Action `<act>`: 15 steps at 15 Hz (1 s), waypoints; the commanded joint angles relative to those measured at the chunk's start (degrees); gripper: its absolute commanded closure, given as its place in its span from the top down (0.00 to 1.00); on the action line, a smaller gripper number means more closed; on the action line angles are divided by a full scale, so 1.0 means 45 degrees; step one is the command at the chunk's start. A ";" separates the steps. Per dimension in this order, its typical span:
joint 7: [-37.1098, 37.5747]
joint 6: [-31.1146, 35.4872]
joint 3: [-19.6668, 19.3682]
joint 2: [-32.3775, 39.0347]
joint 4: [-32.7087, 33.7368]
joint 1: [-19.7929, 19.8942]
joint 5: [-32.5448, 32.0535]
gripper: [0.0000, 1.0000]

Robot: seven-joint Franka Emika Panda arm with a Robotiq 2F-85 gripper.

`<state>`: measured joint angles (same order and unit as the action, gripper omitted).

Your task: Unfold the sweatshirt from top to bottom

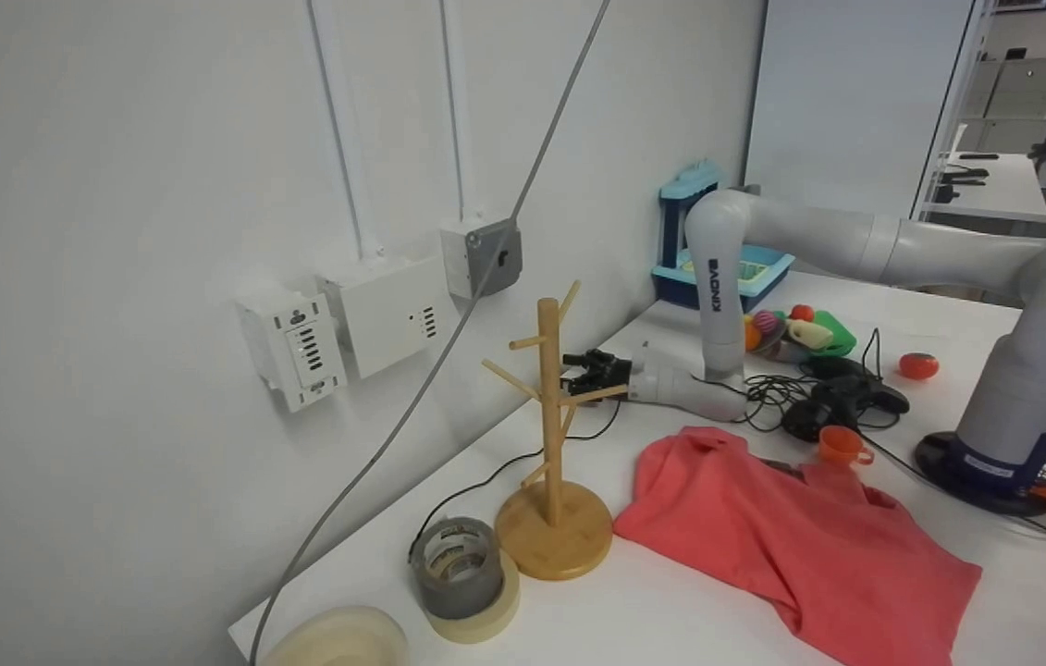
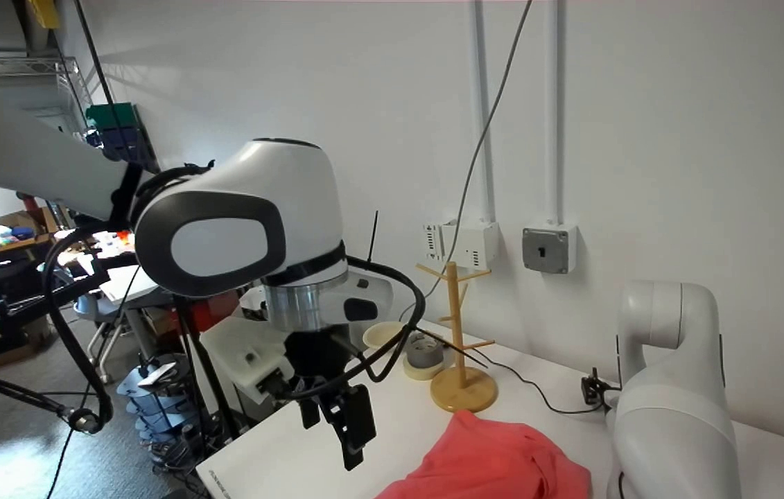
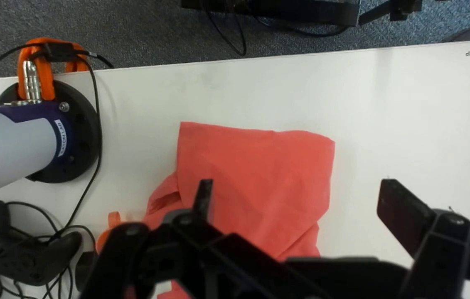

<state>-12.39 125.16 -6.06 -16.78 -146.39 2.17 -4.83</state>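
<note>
Gripper [image 3: 300, 199] posed as if for a cloth grasp. The jaws stood wide apart and held nothing, a spacing that would have suited straddling a loose fold before pinching it. They hung clear of the sweatshirt [image 1: 786, 541], perhaps to leave room for a descent; whether they were directly above it or slightly to its side could not be told. The sweatshirt itself lay rumpled and apparently doubled on the white table [image 1: 643, 615], so much of the unfolding appeared to remain (which end was the top was hard to read). In the wrist view, its upper panel ended in a straight free edge, which seemed the likeliest place for a grip. The orange cup [image 1: 842, 446] sat at the sweatshirt's edge, contact uncertain, where a dragging pull could have tipped it. The wooden mug tree [image 1: 554, 444], seen in both exterior views, stood just beside a corner of the sweatshirt away from that free edge; its pegs might have snagged swung fabric. The stacked tape rolls [image 1: 462, 592] lay well apart from the sweatshirt, presumably set aside to keep its surroundings workable. The second robot arm [image 1: 911, 248], marked Kinova, had its base near the sweatshirt, likely limiting how far cloth could be drawn that way.
</note>
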 commanded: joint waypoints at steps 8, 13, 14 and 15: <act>0.1256 0.1960 -0.0029 0.2675 0.0344 0.0480 -0.0123 1.00; 0.1705 0.3573 -0.0015 0.3571 0.0144 0.0597 0.0019 1.00; 0.1808 0.3752 -0.0027 0.3888 0.0249 0.0611 0.0016 1.00; 0.1869 0.3790 -0.0028 0.4052 0.0341 0.0612 0.0016 1.00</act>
<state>-3.99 142.34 -6.58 1.50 -144.89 4.55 -4.75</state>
